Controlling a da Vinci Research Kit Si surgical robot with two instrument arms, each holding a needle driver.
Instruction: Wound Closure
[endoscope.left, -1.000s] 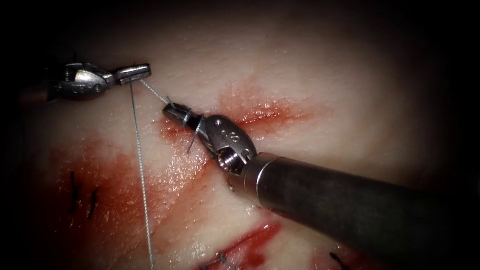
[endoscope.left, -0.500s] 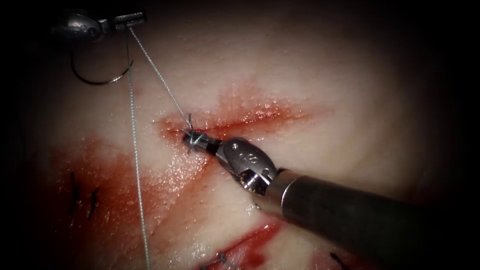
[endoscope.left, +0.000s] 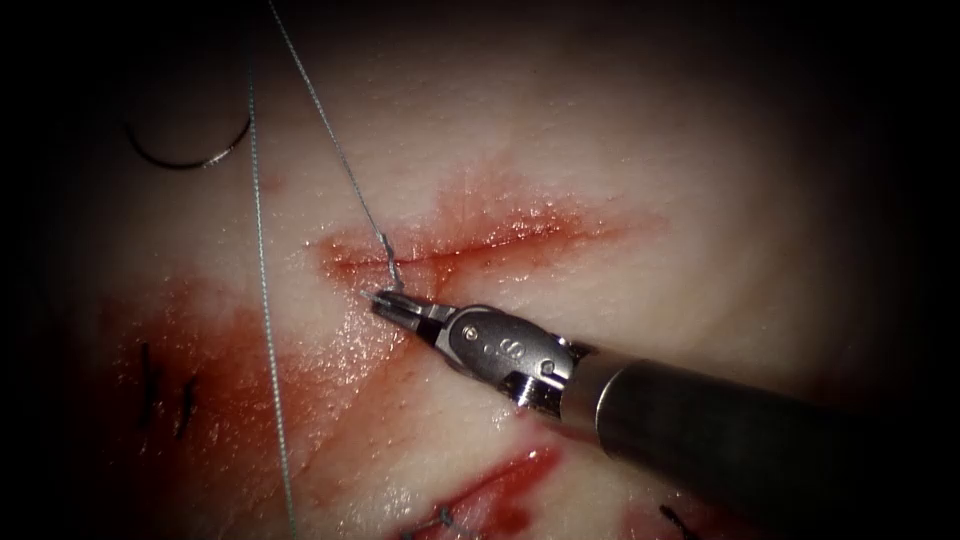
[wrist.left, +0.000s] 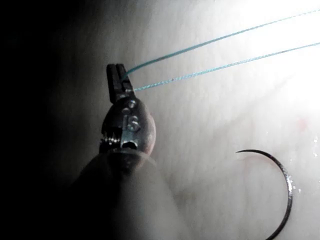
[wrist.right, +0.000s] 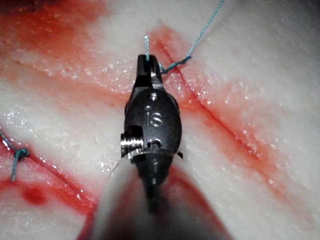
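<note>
The needle (endoscope.left: 185, 150) lies free on the tissue (endoscope.left: 620, 150) in the upper left of the endoscope view, well away from the cut (endoscope.left: 470, 245). It is not in the tissue, and no tool holds it. Its upper part fades into the dark edge, so only its lower curve is seen.

Two lines of thread (endoscope.left: 262, 300) run down from the top edge. One drops to the bottom edge. The other slants to a small knot at the left end of the cut.

In the left wrist view, the left pincer (wrist.left: 117, 80) is pressed together on the thread, with the needle lying nearby.

The right pincer (endoscope.left: 390, 303) comes in from the lower right. It pinches the short thread end just beside the knot. Bare tissue lies open on the upper right.
</note>
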